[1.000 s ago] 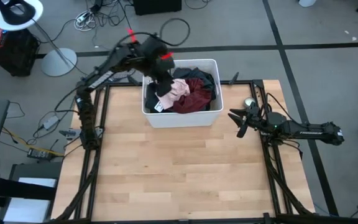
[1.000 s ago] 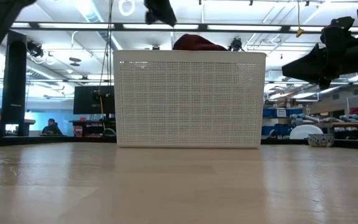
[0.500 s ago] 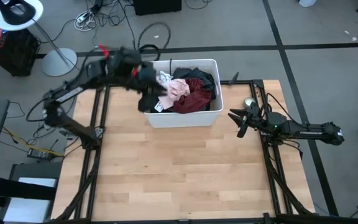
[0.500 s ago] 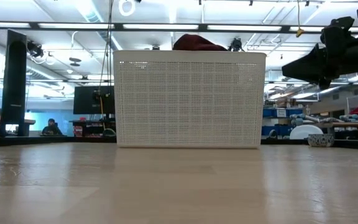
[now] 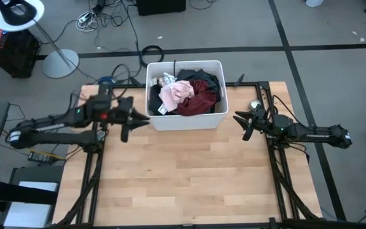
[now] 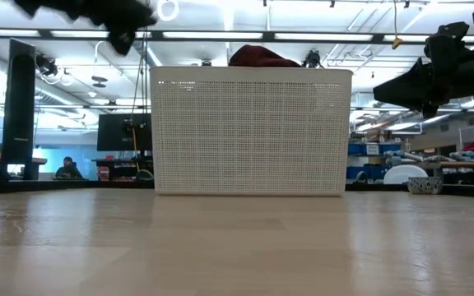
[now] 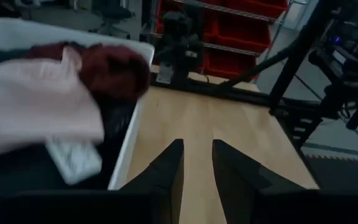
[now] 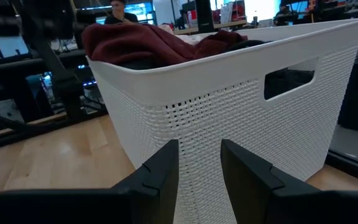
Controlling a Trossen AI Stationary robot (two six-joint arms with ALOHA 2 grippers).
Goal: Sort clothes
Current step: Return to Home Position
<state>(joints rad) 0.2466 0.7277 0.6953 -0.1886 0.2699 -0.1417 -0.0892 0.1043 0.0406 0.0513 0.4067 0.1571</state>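
The clothes lie heaped in a white bin (image 5: 186,121) at the table's far middle: a pink piece (image 5: 173,94), a maroon one (image 5: 199,98) and black fabric (image 5: 202,76). The maroon heap (image 6: 257,57) rises above the rim. My left gripper (image 5: 137,124) hovers left of the bin, pointing toward it almost level. It is open and empty (image 7: 196,146). My right gripper (image 5: 240,124) waits right of the bin, level. It is open (image 8: 199,146) and faces the bin's wall (image 8: 229,106).
The wooden tabletop (image 5: 183,178) in front of the bin is bare. Dark frame rails run along both sides (image 5: 94,172). A small round object (image 5: 255,105) sits near the table's far right corner. A person shows in the room behind (image 6: 66,167).
My left gripper has swung from above the bin's left part toward the table's left edge and down. It has tipped from pointing downward to almost level. It carries nothing, and the clothes stay in the bin.
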